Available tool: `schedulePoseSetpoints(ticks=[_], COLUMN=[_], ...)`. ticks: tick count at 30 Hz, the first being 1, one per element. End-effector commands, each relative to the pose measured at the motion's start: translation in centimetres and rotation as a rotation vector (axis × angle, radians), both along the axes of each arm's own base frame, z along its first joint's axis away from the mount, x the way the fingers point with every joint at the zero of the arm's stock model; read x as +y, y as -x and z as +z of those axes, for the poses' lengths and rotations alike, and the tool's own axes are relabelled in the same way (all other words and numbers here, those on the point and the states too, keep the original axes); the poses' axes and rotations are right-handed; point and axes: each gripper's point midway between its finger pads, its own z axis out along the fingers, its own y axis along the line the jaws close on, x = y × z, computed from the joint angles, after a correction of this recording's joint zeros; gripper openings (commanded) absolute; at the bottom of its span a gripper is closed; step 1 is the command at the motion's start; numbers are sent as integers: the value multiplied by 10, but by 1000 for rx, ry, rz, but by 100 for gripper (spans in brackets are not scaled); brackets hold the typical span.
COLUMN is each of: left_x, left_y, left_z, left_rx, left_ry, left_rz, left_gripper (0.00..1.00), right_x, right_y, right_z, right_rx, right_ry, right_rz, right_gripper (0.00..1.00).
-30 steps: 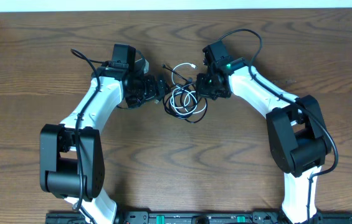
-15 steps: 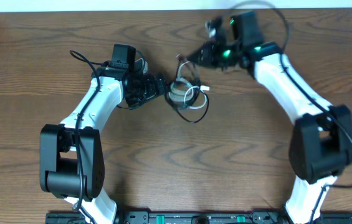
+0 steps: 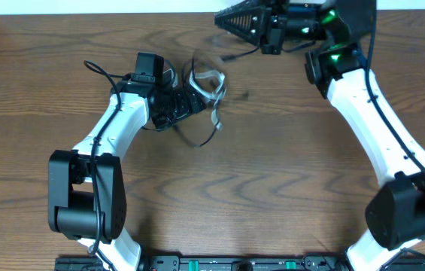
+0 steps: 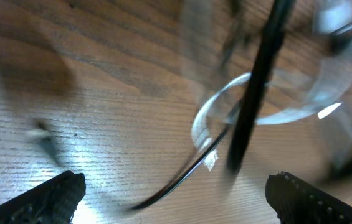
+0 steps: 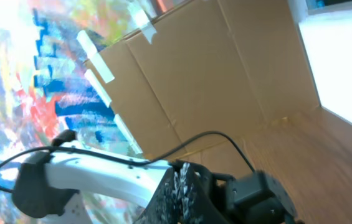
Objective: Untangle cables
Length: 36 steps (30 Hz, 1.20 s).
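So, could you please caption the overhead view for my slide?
Right claw raised high, tangled cables beside the left claw on a wooden table.

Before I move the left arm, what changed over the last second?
The right pincer swung up and away to the far edge of the table. The cables, blurred, slid from mid-table toward the left pincer. I cannot tell whether the right pincer grips one. The left arm stayed put, pincer open.

One camera above, two on wrists.
Overhead looks straight down on the worktop (image 3: 235, 196); left wrist is very near it, sharing the cables (image 3: 214, 111); right wrist faces sideways, at a cardboard box (image 5: 225, 74).
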Motion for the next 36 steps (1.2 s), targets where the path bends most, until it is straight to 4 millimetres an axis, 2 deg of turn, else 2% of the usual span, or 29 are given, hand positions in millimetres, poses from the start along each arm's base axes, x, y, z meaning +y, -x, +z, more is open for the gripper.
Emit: schedulePoseSetpoints(ticks=[1,4,6,8,10,13,14,15,17,18,20,21,22,25,30,36], left_x=[1,1,1,1,1,0,0,0,0,0,-1,-3,-8,-22,-31,-30], left_y=[0,0,-1,-2,-2,-3,-4,-4,-4,-4,-4,-3,-2,0,-1,3], left_z=[-5,-5,-5,-5,-5,-4,-4,-4,-4,-4,-3,-2,2,18,52,116], left_rx=[11,10,8,5,2,-3,-5,-7,-8,-7,-7,-6,-4,-24,-101,-282], left_ry=[-12,-12,-12,-11,-11,-10,-10,-10,-10,-9,-4,11,45,136,201,210], left_rz=[3,3,3,3,3,3,3,3,3,3,1,-4,-17,-53,-83,-112], left_gripper=[98,98,98,98,98,100,95,90,70,65,55,46,40,9,7,7], right_x=[-13,-22,-26,-29,-30,-31,-33,-37,-50,-58,-76,-84,-91,-103,-102,-93], right_y=[18,22,19,11,-2,-30,-45,-56,-76,-83,-90,-91,-91,-85,-77,-78], right_z=[39,52,52,44,28,-9,-29,-44,-82,-100,-133,-147,-158,-182,-197,-212], right_rx=[15,-47,-76,-40,13,146,224,276,389,438,540,581,606,632,626,631], right_ry=[-50,-72,-67,-45,-4,72,115,151,253,305,409,458,498,615,701,738], right_rz=[-10,-47,-64,-83,-111,-217,-300,-368,-536,-612,-757,-816,-861,-941,-960,-956], right_gripper=[1,1,1,1,1,1,1,1,2,2,7,9,11,13,21,23])
